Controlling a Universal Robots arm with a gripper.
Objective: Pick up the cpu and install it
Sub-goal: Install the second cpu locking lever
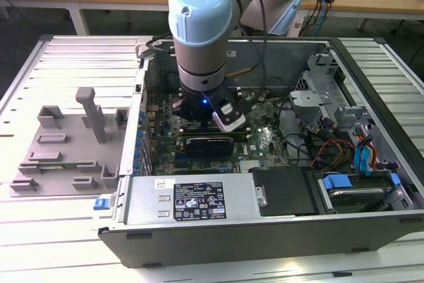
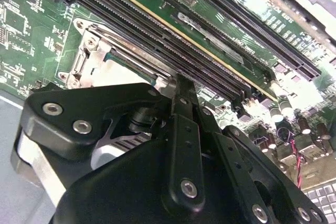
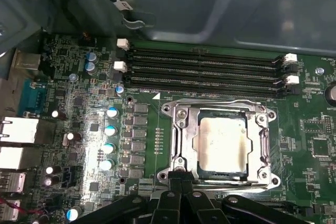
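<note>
Open computer case [image 1: 371, 230] lies on a slatted table [image 1: 66, 230]; the arm reaches inside. Gripper [image 3: 181, 179] fingers are drawn together, empty, at the socket frame [image 3: 176, 145] edge. The cpu [image 3: 220, 144] sits seated in the socket, beside 4 memory slots [image 3: 205, 69].

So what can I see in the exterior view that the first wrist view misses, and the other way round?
The exterior view alone takes in the whole open computer case, the arm reaching down into it, and the grey fixture blocks on the table at that view's left. The first wrist view alone gives a close look at the cpu lying inside the metal socket frame, beside the memory slots. Both show the green motherboard and the gripper.
</note>
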